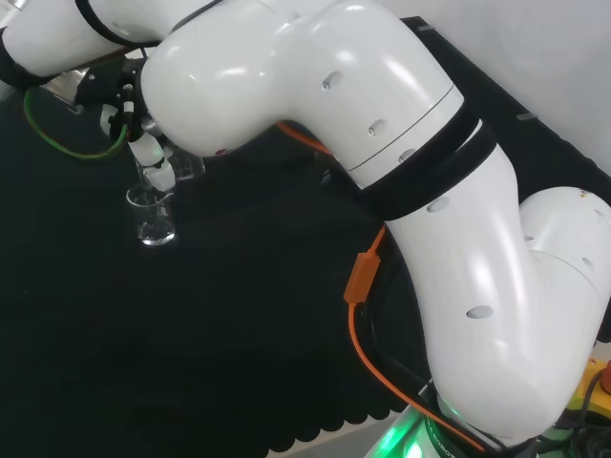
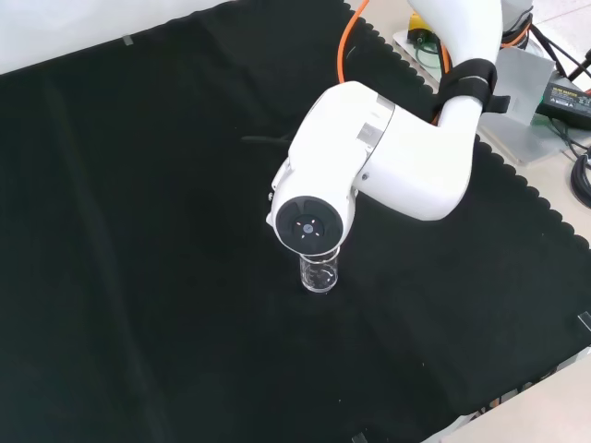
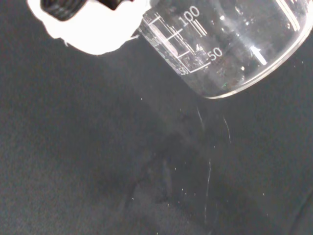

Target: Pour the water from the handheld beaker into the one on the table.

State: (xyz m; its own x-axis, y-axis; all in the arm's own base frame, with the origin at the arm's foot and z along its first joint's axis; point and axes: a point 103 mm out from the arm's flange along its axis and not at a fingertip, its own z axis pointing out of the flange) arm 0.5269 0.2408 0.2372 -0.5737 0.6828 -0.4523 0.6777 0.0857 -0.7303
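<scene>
Above table beaker (image 1: 153, 221), hand (image 1: 143, 143) w/ fingers curled round tilted handheld beaker (image 3: 230, 44).

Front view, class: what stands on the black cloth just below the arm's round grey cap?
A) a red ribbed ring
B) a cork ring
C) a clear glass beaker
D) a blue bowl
C: a small clear beaker stands upright on the black cloth right under the arm's round grey cap.

A robotics lab bench — a white robot arm (image 2: 388, 166) over scalloped black cloth (image 2: 138, 277), a graduated glass beaker (image 3: 234, 44), orange cabling (image 1: 358, 315) and a power supply (image 2: 563, 90) at the table's edge.
</scene>
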